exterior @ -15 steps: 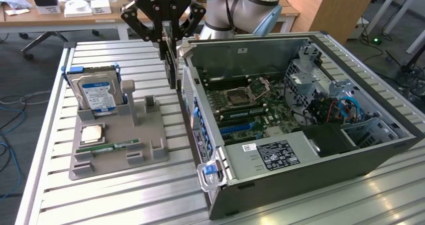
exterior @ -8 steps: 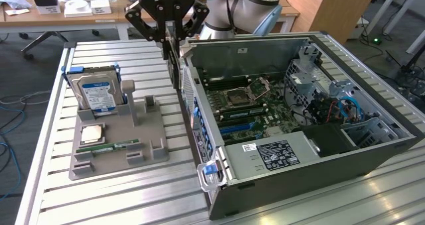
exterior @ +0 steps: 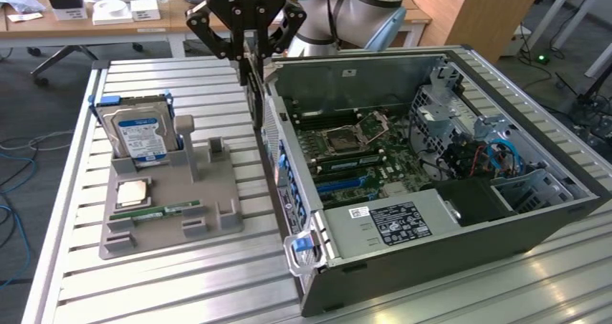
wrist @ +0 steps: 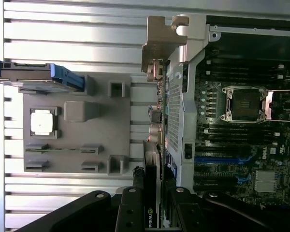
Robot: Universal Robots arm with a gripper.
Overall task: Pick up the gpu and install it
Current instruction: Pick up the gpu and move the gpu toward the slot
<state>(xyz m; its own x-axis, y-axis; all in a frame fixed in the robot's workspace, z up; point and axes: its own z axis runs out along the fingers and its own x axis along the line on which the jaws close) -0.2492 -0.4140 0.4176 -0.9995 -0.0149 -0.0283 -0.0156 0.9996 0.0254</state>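
My gripper (exterior: 246, 51) hangs above the table, between the grey holder and the open computer case, and is shut on the gpu (exterior: 256, 94). The card hangs edge-on below the fingers, just outside the case's near wall. In the wrist view the gpu (wrist: 152, 164) runs away from my gripper (wrist: 152, 215) as a thin dark edge. It ends in its silver bracket (wrist: 160, 46) over the case's perforated wall. The motherboard (exterior: 349, 152) lies exposed inside the case, with blue slots (wrist: 222, 159) on it.
The grey holder (exterior: 215, 216) on the slatted table carries a hard drive with a blue-white label (exterior: 140, 134), a processor chip (exterior: 132, 193) and a green memory stick (exterior: 158, 211). The black case (exterior: 431, 238) fills the exterior view's right. Desks stand behind.
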